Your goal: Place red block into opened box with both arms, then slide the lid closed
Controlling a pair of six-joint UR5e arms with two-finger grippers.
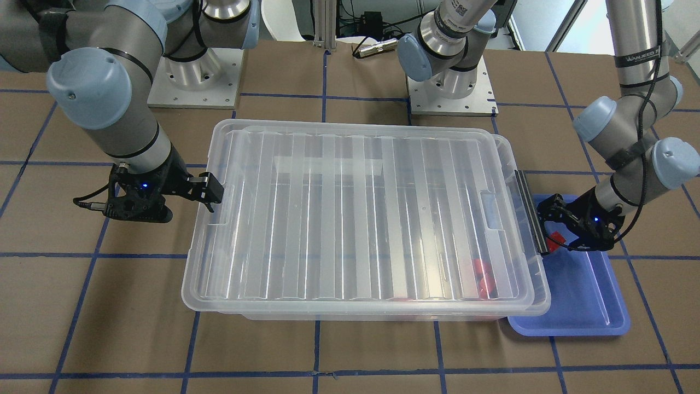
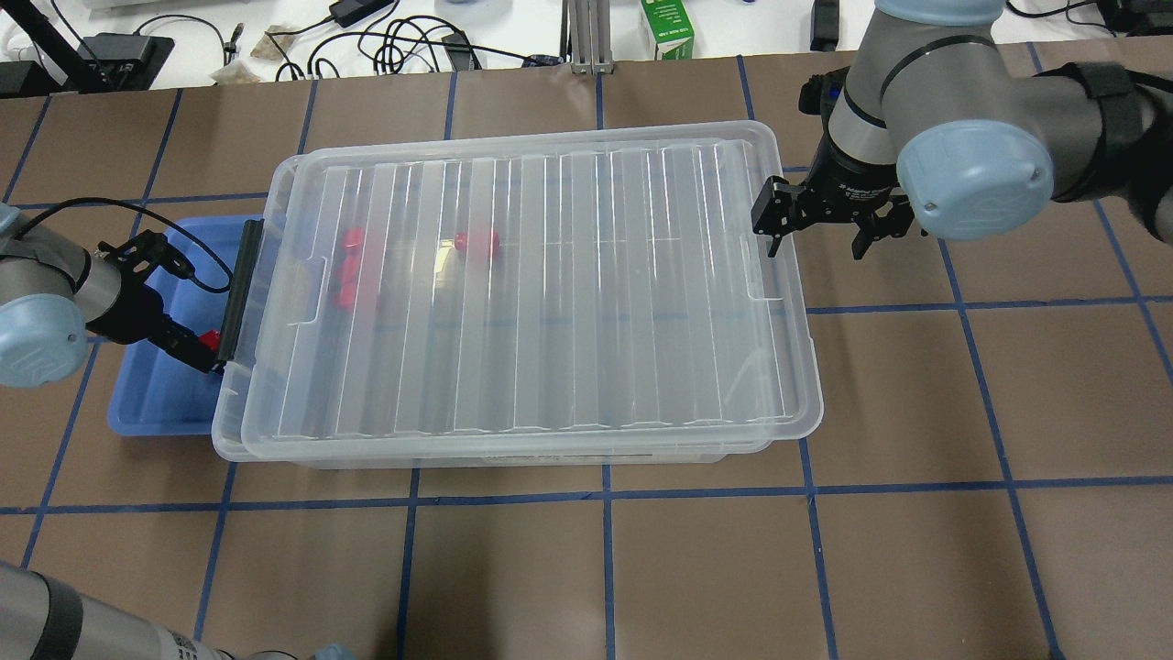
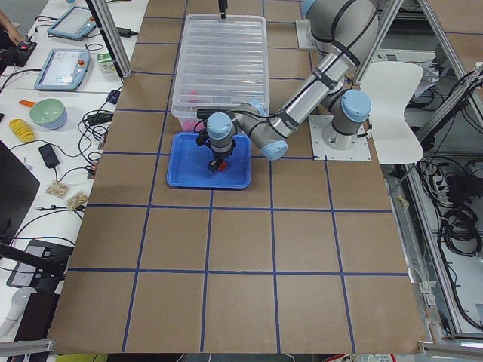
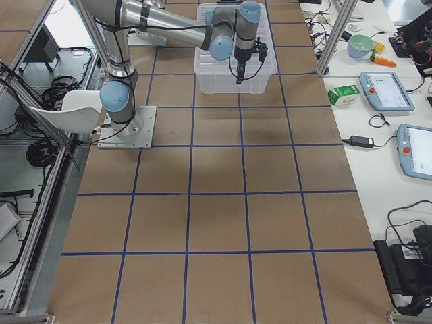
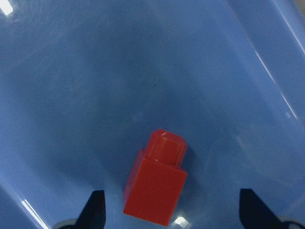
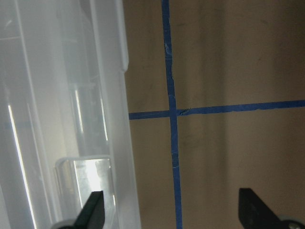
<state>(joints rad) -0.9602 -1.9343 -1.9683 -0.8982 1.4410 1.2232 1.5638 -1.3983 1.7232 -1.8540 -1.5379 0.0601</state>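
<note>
A red block (image 5: 155,191) lies on the floor of the blue tray (image 1: 585,306), between the fingertips of my open left gripper (image 1: 553,231); neither finger touches it. It also shows as a red spot (image 2: 209,339) beside the box's left end. The clear box (image 2: 513,458) stands mid-table with the ribbed lid (image 2: 550,293) over nearly all of it, shifted slightly toward my right arm. Other red blocks (image 2: 348,266) show blurred through the lid. My right gripper (image 2: 816,240) is open at the lid's right end, one fingertip (image 6: 95,212) over the lid's edge, holding nothing.
A black bar (image 2: 243,293) runs along the box's left end, next to the tray. Both arm bases (image 1: 194,82) are bolted on the near side of the box. Brown table with blue tape lines (image 2: 605,495) extends in front. Cables and a green carton (image 2: 667,27) lie beyond the far edge.
</note>
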